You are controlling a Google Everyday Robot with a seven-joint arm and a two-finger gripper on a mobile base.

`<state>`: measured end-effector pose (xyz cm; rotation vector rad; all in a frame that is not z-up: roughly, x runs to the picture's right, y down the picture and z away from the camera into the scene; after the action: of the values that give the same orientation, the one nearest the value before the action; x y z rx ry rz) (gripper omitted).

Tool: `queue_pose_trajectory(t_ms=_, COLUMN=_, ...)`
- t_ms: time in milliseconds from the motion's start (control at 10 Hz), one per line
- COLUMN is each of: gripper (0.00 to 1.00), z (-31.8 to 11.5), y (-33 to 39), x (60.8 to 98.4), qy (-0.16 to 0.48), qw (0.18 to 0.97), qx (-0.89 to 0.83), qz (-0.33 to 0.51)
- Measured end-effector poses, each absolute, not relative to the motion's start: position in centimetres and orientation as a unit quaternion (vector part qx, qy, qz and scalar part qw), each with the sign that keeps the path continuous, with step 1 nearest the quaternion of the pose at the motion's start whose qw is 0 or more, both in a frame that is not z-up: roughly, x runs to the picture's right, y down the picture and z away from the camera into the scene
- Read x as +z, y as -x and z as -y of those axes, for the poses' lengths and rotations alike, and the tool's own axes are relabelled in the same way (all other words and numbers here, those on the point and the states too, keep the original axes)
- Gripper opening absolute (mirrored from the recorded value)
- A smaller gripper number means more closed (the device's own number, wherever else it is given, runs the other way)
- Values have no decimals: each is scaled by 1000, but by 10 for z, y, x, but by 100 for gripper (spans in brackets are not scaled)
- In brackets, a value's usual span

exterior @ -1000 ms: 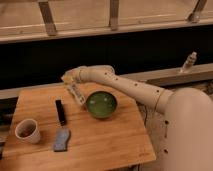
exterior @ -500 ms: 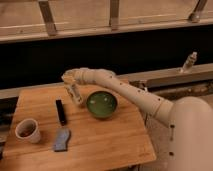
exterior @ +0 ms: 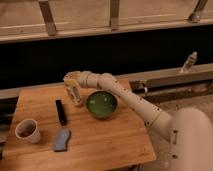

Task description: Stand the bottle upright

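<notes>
No readable text, label, brand, number or sign anywhere. Nothing legible on the bottle (exterior: 75, 93) at the hand (exterior: 74, 90) over the far side of the table (exterior: 100, 140), nor on the dark flat bar (exterior: 60, 111), the green bowl (exterior: 102, 104), the cup (exterior: 27, 130) at the near left or the grey cloth (exterior: 62, 139). No markings on the arm (exterior: 130, 97) either.

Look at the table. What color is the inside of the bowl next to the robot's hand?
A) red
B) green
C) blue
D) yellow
B: the bowl is green inside, sitting on the wooden table just right of the hand, which is held up above the table's back edge.
</notes>
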<state>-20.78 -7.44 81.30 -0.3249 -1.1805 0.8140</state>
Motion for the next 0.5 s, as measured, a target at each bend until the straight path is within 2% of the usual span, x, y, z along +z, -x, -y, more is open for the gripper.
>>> queue_pose_trajectory(t_ms=400, gripper=0, z=63, y=199, x=818, qy=158, qw=726, qx=365, qz=561)
queue_pose_trajectory(t_ms=500, gripper=4, z=63, y=198, x=818, qy=158, qw=725, qx=365, qz=562)
